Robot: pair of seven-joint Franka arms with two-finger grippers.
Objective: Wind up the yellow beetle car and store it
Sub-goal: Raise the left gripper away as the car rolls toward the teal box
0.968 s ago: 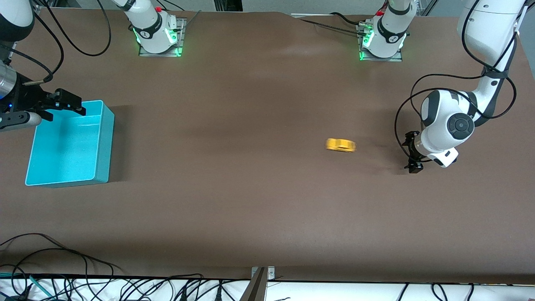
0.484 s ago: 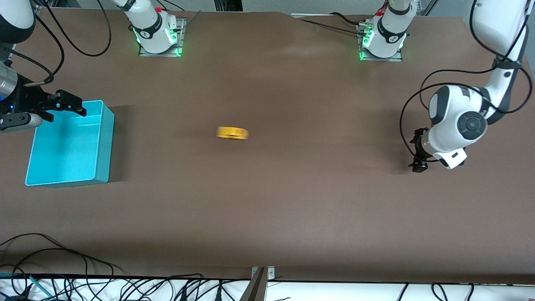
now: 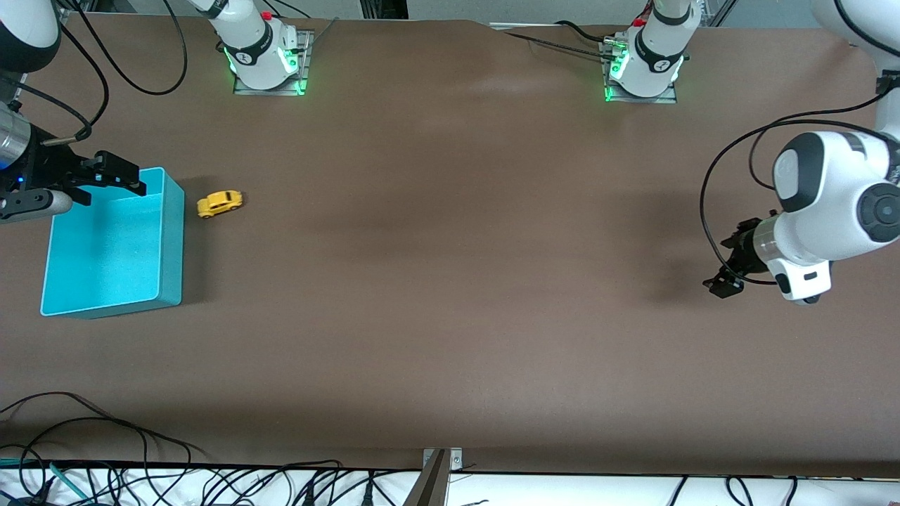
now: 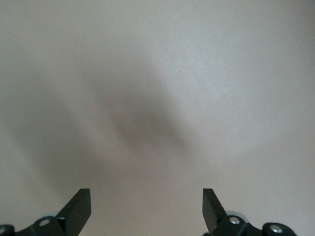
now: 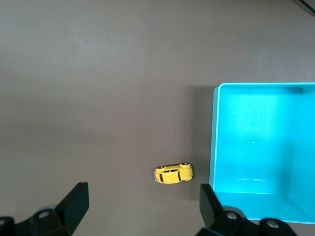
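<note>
The brown worktop (image 3: 450, 316) carries a turquoise bin (image 3: 169, 239) at the right arm's end. The right tool (image 3: 105, 179) hangs over the bin's rim, jaws wide apart and empty. The left tool (image 3: 728, 267), also wide open and empty, hangs over bare worktop at the left arm's end. The yellow beetle car (image 3: 219, 204) sits on the worktop just beside the bin

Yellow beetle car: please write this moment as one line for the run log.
yellow beetle car: on table beside turquoise bin, outside it | right hand: open, over bin's edge | left hand: open, empty, at its own end
</note>
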